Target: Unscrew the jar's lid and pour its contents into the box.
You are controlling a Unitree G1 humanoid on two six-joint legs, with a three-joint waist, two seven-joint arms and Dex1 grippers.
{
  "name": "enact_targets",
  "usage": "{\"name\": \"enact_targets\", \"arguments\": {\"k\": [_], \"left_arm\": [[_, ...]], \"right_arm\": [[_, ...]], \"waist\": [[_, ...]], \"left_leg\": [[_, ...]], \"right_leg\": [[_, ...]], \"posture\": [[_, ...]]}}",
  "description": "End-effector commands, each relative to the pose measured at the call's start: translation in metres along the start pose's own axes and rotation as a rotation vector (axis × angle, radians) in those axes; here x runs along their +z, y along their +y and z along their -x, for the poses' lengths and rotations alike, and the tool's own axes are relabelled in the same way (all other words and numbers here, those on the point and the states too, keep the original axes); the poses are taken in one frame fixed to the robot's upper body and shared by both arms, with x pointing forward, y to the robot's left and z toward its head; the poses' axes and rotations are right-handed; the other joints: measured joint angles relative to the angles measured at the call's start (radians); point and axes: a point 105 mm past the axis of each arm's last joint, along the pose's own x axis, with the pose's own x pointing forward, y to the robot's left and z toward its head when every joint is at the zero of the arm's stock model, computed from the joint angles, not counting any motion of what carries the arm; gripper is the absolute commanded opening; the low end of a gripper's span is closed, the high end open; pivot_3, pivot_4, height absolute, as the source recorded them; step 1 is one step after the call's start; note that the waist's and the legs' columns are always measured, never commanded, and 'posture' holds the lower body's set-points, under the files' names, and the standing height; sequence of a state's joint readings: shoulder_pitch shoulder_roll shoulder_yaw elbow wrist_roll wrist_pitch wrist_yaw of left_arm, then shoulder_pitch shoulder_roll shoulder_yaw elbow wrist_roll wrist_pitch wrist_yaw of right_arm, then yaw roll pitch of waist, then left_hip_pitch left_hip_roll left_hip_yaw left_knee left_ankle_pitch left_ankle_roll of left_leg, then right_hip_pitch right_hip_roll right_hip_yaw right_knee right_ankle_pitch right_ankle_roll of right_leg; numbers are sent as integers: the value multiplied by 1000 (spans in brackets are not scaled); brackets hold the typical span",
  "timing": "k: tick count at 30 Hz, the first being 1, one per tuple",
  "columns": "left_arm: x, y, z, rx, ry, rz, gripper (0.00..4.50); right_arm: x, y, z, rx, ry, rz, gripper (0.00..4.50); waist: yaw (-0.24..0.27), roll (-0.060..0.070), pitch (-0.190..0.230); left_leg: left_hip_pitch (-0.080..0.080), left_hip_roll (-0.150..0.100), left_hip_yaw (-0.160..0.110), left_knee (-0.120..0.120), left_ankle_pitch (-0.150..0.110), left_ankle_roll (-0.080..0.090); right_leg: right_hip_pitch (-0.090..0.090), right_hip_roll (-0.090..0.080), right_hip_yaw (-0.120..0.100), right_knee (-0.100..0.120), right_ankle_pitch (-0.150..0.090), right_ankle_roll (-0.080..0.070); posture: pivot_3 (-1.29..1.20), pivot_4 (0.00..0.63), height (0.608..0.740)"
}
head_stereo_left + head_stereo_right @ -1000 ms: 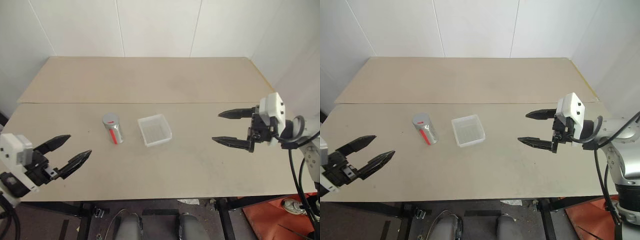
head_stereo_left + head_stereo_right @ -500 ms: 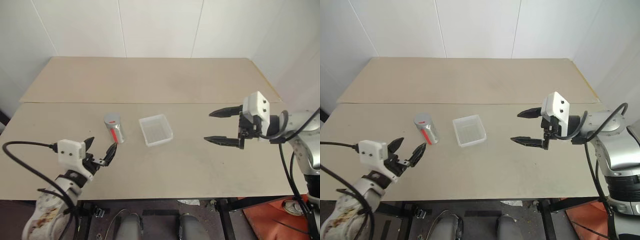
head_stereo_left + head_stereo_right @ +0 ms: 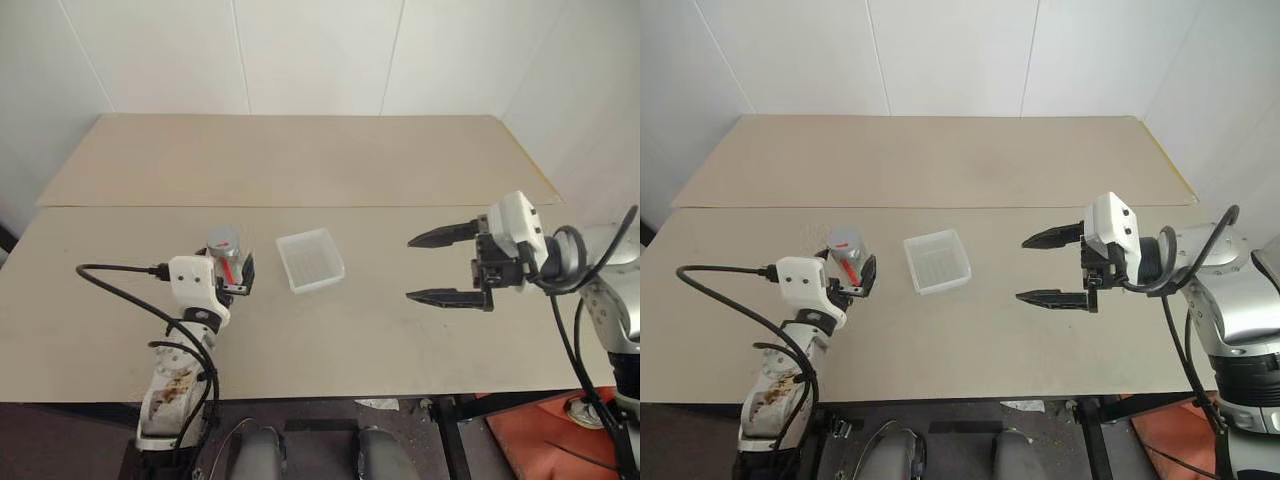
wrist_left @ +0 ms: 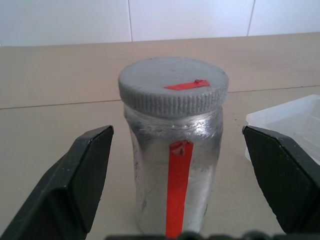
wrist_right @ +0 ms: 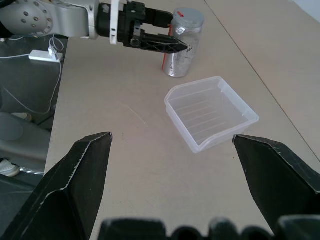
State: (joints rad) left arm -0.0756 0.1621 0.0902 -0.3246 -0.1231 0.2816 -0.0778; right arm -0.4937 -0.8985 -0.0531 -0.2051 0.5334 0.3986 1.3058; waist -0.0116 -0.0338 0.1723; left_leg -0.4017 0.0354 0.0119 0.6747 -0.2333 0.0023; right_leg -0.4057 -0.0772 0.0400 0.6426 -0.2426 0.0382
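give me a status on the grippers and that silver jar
Left gripper open, fingers either side of the silvery red-striped jar, not touching. Grey screw lid still on. Right gripper open, hovering beside the translucent white plastic box. Nothing in the way.

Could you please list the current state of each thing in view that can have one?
jar: upright on the table, closed, standing between the left claw's fingers, not gripped.
lid: screwed on the jar, red mark facing up.
box: upright beside the jar, empty.
left claw: open, fingers either side of the jar.
right claw: open, holding nothing, apart from the box.
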Motion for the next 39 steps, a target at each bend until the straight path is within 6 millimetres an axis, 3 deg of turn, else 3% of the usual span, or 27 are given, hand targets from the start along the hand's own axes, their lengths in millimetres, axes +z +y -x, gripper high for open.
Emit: {"name": "enact_targets", "arguments": {"k": [1,21,25,30,36,39], "left_arm": [[7,0,-6,37,-49,3,4481],[4,-12,-32,104,-89,6,4481],[4,-14,-36,97,-93,0,3652],[6,-16,-37,80,-108,-3,1951],[18,-15,-34,7,-130,-24,1930],[29,-16,-28,-128,-128,-46,1930]], "right_arm": [[13,0,8,-14,-26,69,4500],[14,2,11,-15,-16,87,4500],[15,2,12,-19,-14,90,4500],[16,6,11,-17,-21,91,4500],[21,11,2,-14,-64,90,4500],[23,12,-5,-17,-89,83,4500]], "waist": [[0,0,0],[7,0,0],[8,0,0],[10,0,0],[9,0,0],[9,0,0]], "left_leg": [[0,0,0,0,0,0],[-1,-1,-1,0,0,0],[-1,-1,-1,0,0,0],[-1,-1,-1,0,0,0],[-1,-1,-1,0,0,0],[-1,-1,-1,0,0,0]], "right_leg": [[0,0,0,0,0,0],[0,0,-1,0,0,1],[0,0,-1,0,0,1],[0,0,-1,-1,0,1],[0,0,-1,-1,0,1],[0,0,-1,0,0,1]], "posture": [[0,150,740],[0,150,740],[0,150,740],[0,150,740],[0,150,740],[0,150,740]]}}
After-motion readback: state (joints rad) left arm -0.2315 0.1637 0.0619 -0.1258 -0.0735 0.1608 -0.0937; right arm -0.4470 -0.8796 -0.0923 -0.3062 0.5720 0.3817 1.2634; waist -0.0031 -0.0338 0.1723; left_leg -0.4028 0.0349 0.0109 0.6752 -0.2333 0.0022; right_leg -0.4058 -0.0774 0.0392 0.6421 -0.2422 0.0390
